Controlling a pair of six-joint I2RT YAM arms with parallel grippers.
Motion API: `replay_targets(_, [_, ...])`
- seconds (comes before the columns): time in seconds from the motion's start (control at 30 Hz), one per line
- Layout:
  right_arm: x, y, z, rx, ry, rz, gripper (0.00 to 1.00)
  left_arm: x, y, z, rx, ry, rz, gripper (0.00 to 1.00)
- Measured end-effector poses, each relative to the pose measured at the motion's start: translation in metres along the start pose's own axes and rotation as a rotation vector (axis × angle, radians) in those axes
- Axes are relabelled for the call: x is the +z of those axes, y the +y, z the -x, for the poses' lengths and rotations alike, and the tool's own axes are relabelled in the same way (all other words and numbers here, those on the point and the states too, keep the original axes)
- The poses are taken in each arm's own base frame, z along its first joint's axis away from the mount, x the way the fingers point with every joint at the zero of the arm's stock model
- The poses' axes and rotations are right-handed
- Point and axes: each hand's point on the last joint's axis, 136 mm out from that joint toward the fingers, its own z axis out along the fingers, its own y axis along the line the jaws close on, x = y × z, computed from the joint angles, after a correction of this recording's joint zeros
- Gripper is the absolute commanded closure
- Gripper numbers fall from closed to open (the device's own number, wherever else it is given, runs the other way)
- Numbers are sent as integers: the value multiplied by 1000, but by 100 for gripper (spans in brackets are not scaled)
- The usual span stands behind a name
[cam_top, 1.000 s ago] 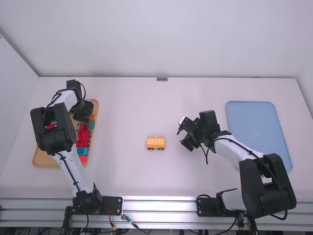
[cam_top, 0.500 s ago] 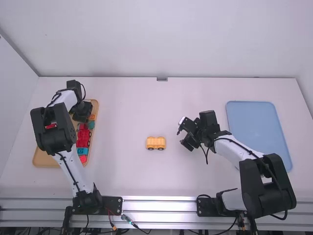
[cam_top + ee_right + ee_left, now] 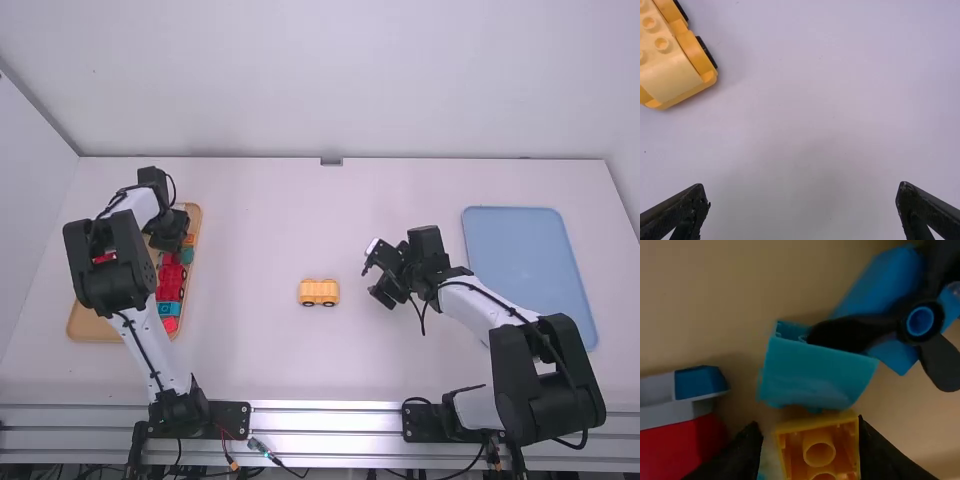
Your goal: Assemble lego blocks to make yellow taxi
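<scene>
**White surface (image 3: 260,220) with a yellow car (image 3: 319,292) near the middle of the frame**

In the high view, the yellow car is set down by itself, just below the middle of the frame. Round bumps and black wheels (image 3: 707,52) can be seen on it in the right wrist view.

At the left of the frame, a tan tray (image 3: 88,328) is filled with toy bits. A red block (image 3: 171,282), a blue block (image 3: 169,309) and a green block (image 3: 187,256) can be seen in it. A blue tray (image 3: 530,262) is placed at the right of the frame.

The left gripper (image 3: 168,243) is held over the top part of the tan tray. In the left wrist view, its jaws are spread apart, with a yellow block (image 3: 818,454) between them. A gap is seen on one side of the block; whether the other side is touched cannot be told. Close to it, a teal block (image 3: 817,372) and a black spinner (image 3: 941,360) are seen.

The right gripper (image 3: 372,284) is held to the right of the car. Its jaws are wide apart, with nothing pinched.
</scene>
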Motion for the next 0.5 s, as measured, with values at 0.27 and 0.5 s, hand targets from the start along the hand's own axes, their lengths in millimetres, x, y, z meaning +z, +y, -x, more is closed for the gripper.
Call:
replay_targets(0.27, [0,0,0,-2,1,1,1,0,-1,2,7,-8,-2,76])
replay_targets(0.5, [0,0,0,-3,-1,-1,1,-2,-1,2,8,-9,-4,98])
